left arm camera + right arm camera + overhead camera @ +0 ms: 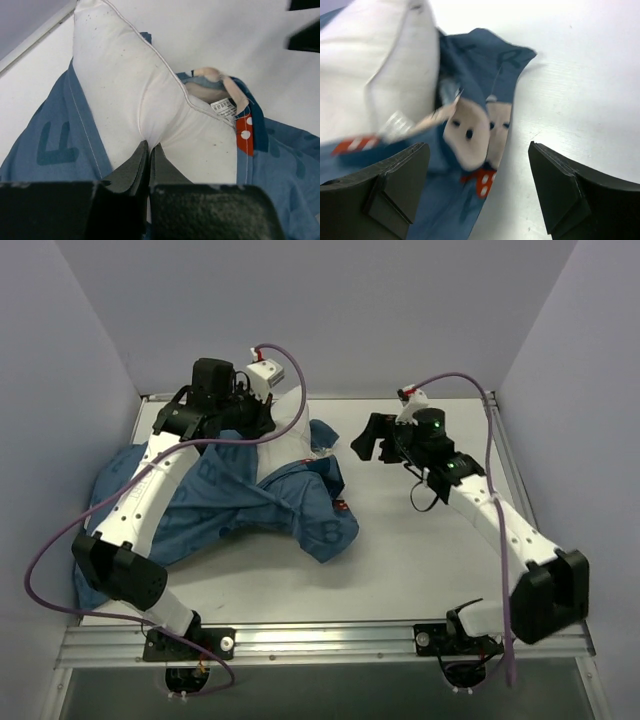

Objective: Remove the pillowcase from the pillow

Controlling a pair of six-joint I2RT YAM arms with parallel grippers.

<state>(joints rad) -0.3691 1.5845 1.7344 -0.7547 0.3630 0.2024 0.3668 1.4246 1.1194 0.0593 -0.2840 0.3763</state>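
Observation:
The white pillow (pixel 130 90) lies at the back of the table, one end sticking out of the dark blue lettered pillowcase (pixel 50 150). My left gripper (pixel 149 146) is shut on a pinch of the pillow's white fabric. From above, the left gripper (pixel 258 418) sits over the pillow (pixel 295 420), and the pillowcase (pixel 250 510) spreads crumpled toward the front and left. My right gripper (pixel 477 150) stands open and holds nothing. Just beyond its fingers lies a fold of pillowcase (pixel 470 130) printed with a mouse face and red bow, with the pillow (pixel 380 65) to its left. In the top view the right gripper (pixel 372 445) hovers right of the cloth.
The white table (pixel 430 560) is boxed in by pale walls at the back and both sides. A metal rail (pixel 320 640) carrying the arm bases runs along the near edge. Purple cables loop off both arms.

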